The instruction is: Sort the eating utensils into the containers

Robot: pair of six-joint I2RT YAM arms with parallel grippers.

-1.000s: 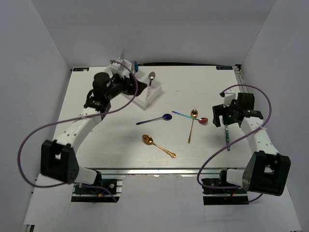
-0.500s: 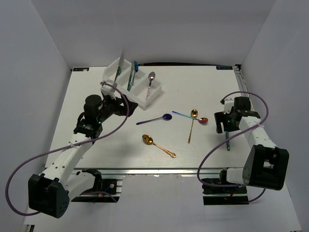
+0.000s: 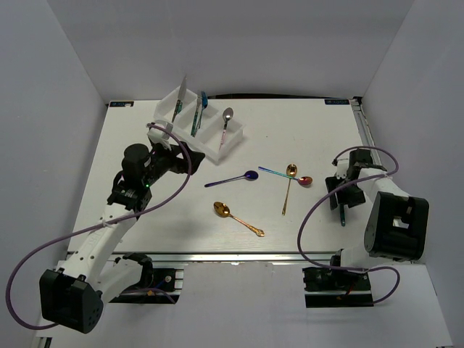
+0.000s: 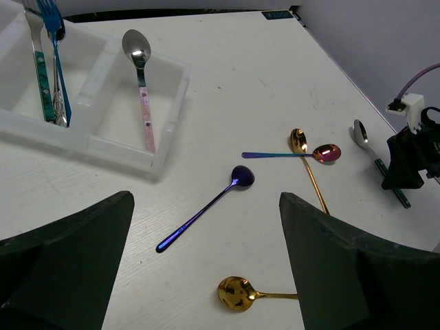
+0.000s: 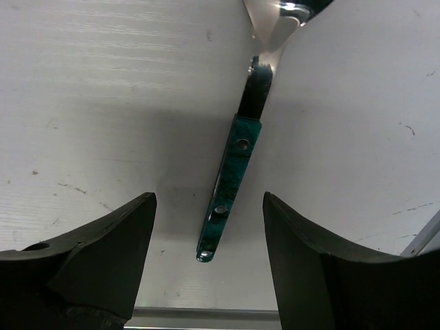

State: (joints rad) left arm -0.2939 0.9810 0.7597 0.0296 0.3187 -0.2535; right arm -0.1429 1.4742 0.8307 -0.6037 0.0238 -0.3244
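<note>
At the right edge of the table (image 3: 304,130), green-handled spoon (image 5: 234,155) lies under the right gripper (image 5: 206,206), handle running lengthwise between its wide-spread fingers (image 5: 96,268), apparently not yet touched; left gripper (image 4: 206,206) is well apart.

A white tray (image 4: 89,141) holds a pink-handled spoon (image 4: 141,82) in one compartment, a blue fork (image 4: 58,62) in the next. On the table (image 4: 240,89) lie a blue spoon (image 4: 206,210), a gold spoon (image 4: 237,293) and, crossed, a second gold spoon (image 4: 313,180) and a red spoon (image 4: 326,152).
</note>
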